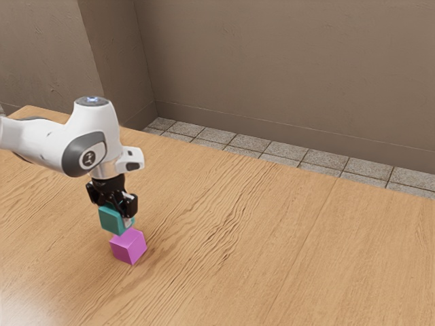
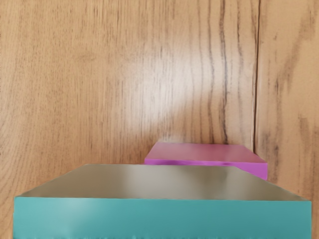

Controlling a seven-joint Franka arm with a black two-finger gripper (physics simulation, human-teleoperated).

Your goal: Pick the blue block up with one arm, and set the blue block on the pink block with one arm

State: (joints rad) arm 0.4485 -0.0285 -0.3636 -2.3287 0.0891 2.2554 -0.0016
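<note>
Blue block [image 1: 109, 220] being pinched by tool [image 1: 113, 206]. Being held just above pink block [image 1: 128, 246], only partly over it. Pink block sitting on desk [image 1: 272, 238].

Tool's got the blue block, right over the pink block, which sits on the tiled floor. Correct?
One thing is off: the pink block sits on the wooden table, not the tiled floor, which lies beyond the table's far edge. The exterior view shows this. The rest holds: the tool is shut on the blue block, over the pink block.
</note>
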